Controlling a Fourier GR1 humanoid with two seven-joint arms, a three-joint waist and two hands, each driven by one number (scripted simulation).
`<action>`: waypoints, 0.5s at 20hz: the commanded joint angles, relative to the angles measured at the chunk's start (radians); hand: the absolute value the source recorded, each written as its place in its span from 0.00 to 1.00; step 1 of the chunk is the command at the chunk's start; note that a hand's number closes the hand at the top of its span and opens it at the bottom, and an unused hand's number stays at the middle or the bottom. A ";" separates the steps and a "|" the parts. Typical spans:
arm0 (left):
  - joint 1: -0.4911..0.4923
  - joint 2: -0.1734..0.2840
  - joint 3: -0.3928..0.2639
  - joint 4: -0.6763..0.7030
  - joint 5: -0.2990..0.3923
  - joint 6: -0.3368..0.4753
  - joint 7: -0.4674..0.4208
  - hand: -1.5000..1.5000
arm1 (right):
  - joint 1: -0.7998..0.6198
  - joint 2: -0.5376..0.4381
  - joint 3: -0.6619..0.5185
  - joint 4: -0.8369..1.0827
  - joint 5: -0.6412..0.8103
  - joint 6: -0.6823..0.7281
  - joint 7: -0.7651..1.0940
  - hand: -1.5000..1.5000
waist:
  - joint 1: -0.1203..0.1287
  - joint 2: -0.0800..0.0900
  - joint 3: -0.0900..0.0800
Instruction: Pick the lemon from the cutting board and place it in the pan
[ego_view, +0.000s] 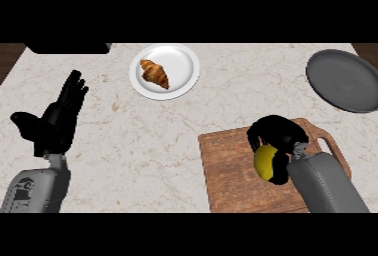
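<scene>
right hand (275, 134): over the cutting board, fingers curled round the lemon, grey forearm coming in from the counter's near edge at the right.
lemon (264, 161): one, yellow, inside the right hand's curl, above the board's middle; cannot tell whether it touches the wood.
cutting board (235, 172): one, brown wood, at the counter's near right, handle loop on its right side. Only the lemon and the hand are over it.
left hand (55, 117): at the counter's left side, fingers straight and pointing toward the far edge, thumb out to the left, holding nothing; resting.
counter (148, 160): light marbled top, carries everything here.
plate (184, 60): one, white, round, near the far edge, left of centre.
croissant (155, 73): one, golden brown, lying on the plate; the only thing on it.
pan (343, 80): one, dark grey, round, at the far right corner, partly cut by the right edge. Nothing in it. Well apart from the board and the lemon.
dark object (70, 47): one, black, at the far left corner, mostly out of view; cannot tell what it is.
writing: none readable on anything.
counts: lemon, board, pan, plate, croissant, one of each; two hands.
</scene>
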 joint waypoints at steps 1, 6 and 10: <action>0.007 -0.003 -0.006 -0.018 0.007 -0.008 0.013 0.50 | -0.016 0.189 -0.155 0.067 0.025 -0.079 0.339 1.00 | 0.008 0.001 0.005; -0.006 -0.007 -0.009 0.022 -0.015 0.004 -0.021 0.50 | -0.154 0.222 -0.162 0.009 0.068 -0.329 0.573 1.00 | 0.021 0.005 0.005; -0.013 -0.008 -0.015 0.019 -0.021 0.005 -0.016 0.50 | -0.242 0.225 -0.120 -0.075 0.146 -0.443 0.662 1.00 | 0.014 -0.001 0.005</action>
